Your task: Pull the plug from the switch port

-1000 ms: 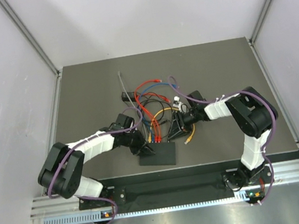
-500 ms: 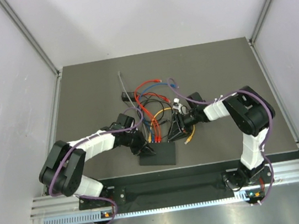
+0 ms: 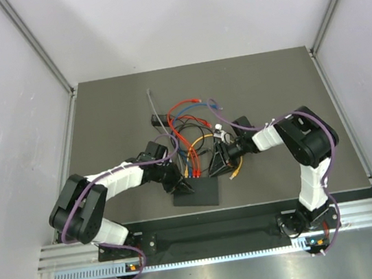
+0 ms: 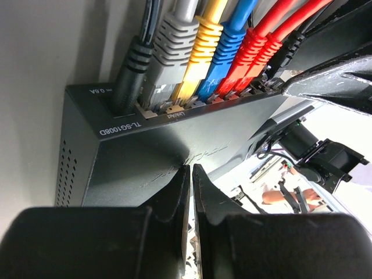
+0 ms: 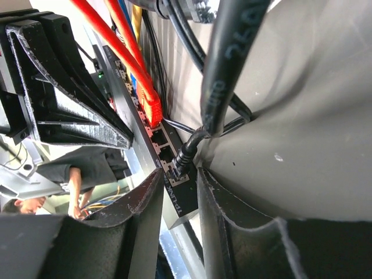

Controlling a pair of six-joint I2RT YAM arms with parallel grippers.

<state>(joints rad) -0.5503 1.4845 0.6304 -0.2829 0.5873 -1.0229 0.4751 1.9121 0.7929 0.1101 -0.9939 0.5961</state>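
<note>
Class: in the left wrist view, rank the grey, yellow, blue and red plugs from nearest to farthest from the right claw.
1. Red plugs, at the end of the row beside the right claw.
2. Blue plug, next along.
3. Yellow plug, further along.
4. Grey plug, at the far end of the four.

Cables (image 4: 203, 52): the left wrist view's top edge cuts them off, so we lose their run.
Black plug (image 5: 185, 153): we cannot tell whether the right gripper (image 5: 179, 177) touches it.
Switch (image 3: 197, 193) sockets: too small for us to count in the top view.
</note>
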